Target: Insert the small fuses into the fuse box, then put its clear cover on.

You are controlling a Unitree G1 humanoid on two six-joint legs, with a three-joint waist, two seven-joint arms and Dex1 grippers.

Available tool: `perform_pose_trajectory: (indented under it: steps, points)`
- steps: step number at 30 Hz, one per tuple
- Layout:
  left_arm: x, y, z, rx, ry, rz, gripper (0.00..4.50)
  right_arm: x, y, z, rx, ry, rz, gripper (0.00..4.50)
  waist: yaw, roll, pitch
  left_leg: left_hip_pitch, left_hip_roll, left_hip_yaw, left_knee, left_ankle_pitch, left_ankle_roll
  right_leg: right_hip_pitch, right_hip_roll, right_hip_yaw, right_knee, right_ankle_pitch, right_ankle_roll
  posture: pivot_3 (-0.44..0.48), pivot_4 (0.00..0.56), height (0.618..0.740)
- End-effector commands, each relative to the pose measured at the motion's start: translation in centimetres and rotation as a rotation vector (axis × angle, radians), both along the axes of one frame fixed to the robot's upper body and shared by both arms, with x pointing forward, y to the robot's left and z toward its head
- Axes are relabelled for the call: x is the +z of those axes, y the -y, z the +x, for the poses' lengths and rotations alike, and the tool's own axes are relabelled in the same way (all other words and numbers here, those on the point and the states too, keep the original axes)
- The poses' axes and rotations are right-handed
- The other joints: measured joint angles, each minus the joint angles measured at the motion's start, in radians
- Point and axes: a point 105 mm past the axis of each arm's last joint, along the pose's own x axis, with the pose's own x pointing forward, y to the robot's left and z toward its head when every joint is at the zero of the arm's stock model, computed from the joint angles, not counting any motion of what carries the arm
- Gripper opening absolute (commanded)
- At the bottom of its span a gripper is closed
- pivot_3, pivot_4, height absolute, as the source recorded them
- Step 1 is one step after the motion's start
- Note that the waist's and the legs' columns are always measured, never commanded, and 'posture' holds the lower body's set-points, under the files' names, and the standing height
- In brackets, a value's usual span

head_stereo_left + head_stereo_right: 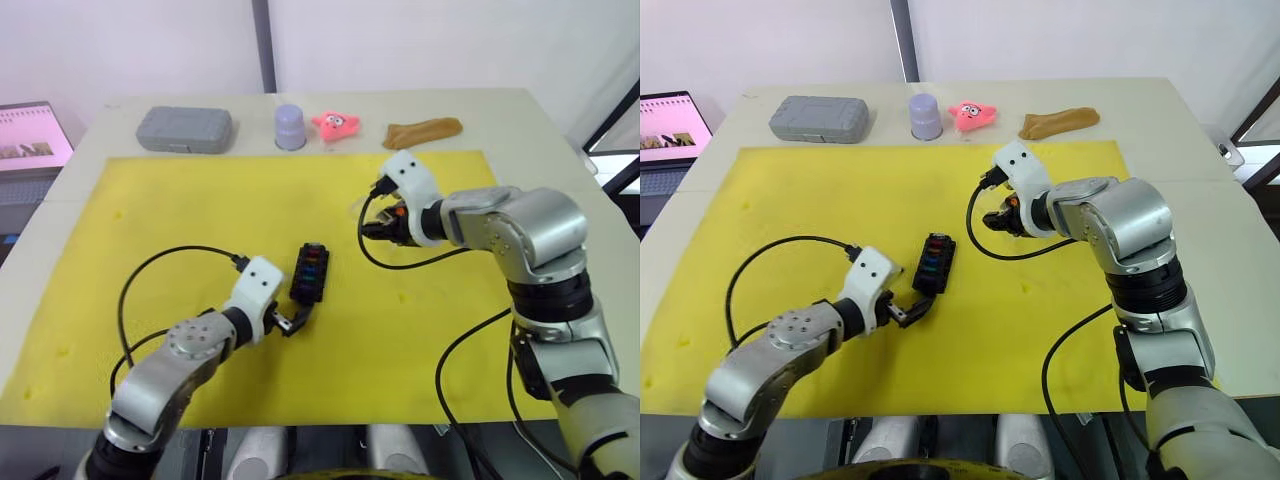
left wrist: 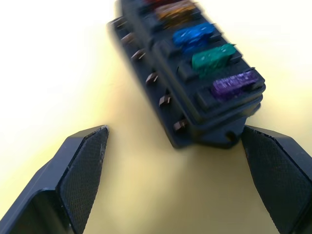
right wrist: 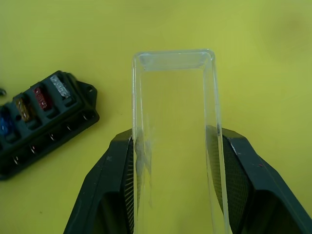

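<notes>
The black fuse box [image 1: 310, 272] lies on the yellow mat, its slots filled with small fuses: purple [image 2: 233, 84], green [image 2: 213, 57], blue [image 2: 194, 34], orange [image 2: 175, 12], then red [image 3: 41, 97] and pale grey [image 3: 59, 87]. My left gripper [image 1: 290, 322] is open at the box's near end, and one finger [image 2: 278, 170] touches the box's corner. To the right of the box and farther back, my right gripper [image 1: 385, 225] hovers over the mat. It is shut on the clear cover [image 3: 173, 136], which sticks out past the fingertips [image 3: 117, 185].
The yellow mat [image 1: 200, 210] covers most of the table. Along the back edge stand a grey case [image 1: 184, 129], a lavender cup [image 1: 290, 127], a pink star toy [image 1: 335, 124] and a brown object [image 1: 422, 131]. A laptop [image 1: 30, 135] sits at far left.
</notes>
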Motion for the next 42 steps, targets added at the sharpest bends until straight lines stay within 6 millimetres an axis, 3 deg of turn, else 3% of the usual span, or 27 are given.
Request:
perform_pose_trajectory:
  steps: [1,8,19,31,42]
  points:
    - [0.5,-2.0,0.3,0.000,0.020,0.024,4.50,1.6,-0.2,-0.3,0.026,0.073,0.022,1.69,0.000,0.000,0.000,0.000,0.000,0.000,0.000,0.000,0.000,0.000,0.000,0.000,0.000,0.000,0.000,0.000,0.150,0.740]
    - [0.1,0.6,-0.7,-0.109,-0.015,-0.070,4.50,1.8,-0.1,-0.2,0.020,0.088,0.026,1.69,0.003,0.000,0.000,0.000,-0.001,0.000,-0.001,0.000,0.000,0.000,-0.001,0.000,-0.001,0.000,0.000,0.000,0.150,0.740]
    - [-1.2,3.9,0.3,-0.080,-0.020,-0.127,4.50,2.4,0.0,-0.2,0.011,0.114,0.030,1.69,0.026,0.000,0.000,0.000,-0.002,0.000,0.000,0.000,0.000,0.001,-0.002,0.000,-0.001,0.000,0.000,0.000,0.150,0.740]
    - [-1.1,5.3,-1.1,-0.148,-0.068,-0.174,4.50,2.5,0.0,-0.2,0.013,0.117,0.029,1.69,0.028,0.000,0.000,0.000,-0.003,-0.001,0.000,0.000,0.000,0.001,-0.002,0.000,-0.001,0.000,0.000,0.000,0.150,0.740]
    - [-1.1,6.5,0.6,-0.072,-0.029,-0.162,4.50,2.7,-0.1,-0.2,0.011,0.120,0.030,1.69,0.029,0.000,0.000,-0.001,-0.003,-0.001,0.001,0.000,0.001,0.002,-0.002,0.000,-0.002,0.000,0.000,0.000,0.150,0.740]
